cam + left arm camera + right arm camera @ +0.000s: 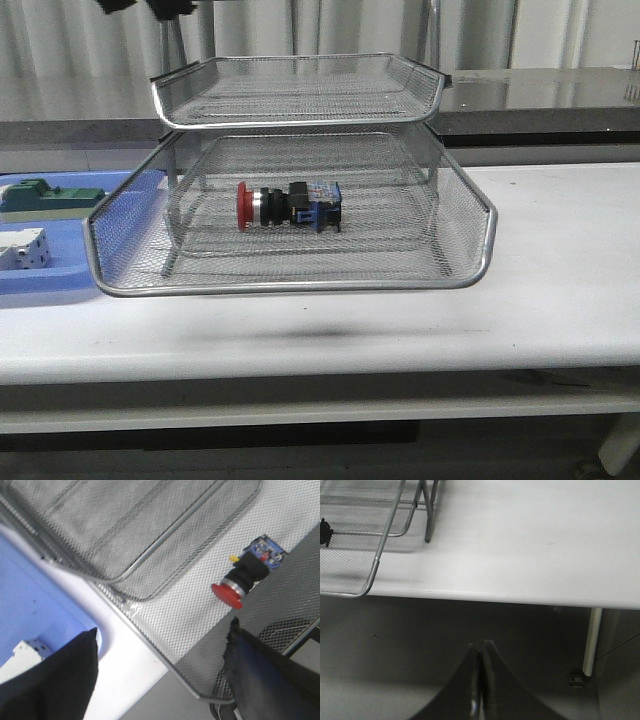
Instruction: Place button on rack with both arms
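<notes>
The button [288, 205], with red head, black body and blue rear block, lies on its side in the pulled-out lower tray of the silver wire-mesh rack [290, 285]. It also shows in the left wrist view [245, 572], lying on the mesh. My left gripper [162, 645] is open and empty, above the tray's front corner and apart from the button. My right gripper [481, 652] is shut and empty, off the table's front edge, to the right of the rack [370, 575]. Only a bit of my left arm shows in the front view, at the top left edge.
A flat blue tray [60, 280] at the left holds a green block [45, 197] and a white block [22, 250]; the white block also shows in the left wrist view [30, 650]. The rack's upper tray [300, 90] sits above the lower one. White table [560, 280].
</notes>
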`<action>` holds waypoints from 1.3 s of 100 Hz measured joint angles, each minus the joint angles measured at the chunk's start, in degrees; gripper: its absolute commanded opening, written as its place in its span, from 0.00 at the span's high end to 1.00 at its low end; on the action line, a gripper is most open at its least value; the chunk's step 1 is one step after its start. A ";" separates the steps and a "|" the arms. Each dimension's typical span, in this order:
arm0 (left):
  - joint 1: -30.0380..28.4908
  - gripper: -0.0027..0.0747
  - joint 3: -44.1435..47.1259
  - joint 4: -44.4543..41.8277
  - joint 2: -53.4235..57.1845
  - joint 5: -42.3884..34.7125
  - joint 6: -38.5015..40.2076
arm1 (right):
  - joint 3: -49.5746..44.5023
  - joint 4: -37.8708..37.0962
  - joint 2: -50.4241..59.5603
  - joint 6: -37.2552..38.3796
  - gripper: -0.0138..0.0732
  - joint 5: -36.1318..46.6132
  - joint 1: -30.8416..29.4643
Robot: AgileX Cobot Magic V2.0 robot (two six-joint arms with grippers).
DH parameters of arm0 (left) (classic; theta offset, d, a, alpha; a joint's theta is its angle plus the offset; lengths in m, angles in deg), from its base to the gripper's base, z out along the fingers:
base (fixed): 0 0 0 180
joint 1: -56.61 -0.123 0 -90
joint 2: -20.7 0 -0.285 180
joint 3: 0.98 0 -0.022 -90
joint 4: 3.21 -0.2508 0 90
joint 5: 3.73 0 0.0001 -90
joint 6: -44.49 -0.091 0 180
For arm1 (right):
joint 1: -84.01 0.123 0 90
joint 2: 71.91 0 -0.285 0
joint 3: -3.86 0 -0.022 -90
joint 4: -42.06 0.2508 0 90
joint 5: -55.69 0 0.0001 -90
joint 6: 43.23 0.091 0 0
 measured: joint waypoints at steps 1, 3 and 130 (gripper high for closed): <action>-0.39 0.31 0.32 0.00 0.54 -0.18 0.05 | 0.00 0.00 0.00 0.00 0.92 0.00 0.00; -0.79 0.31 1.31 0.00 1.07 -0.56 0.15 | 0.00 0.00 0.00 0.00 0.92 0.00 0.00; -17.58 0.40 75.99 0.70 62.92 -63.62 7.55 | 0.00 0.00 0.00 0.00 0.92 0.00 0.00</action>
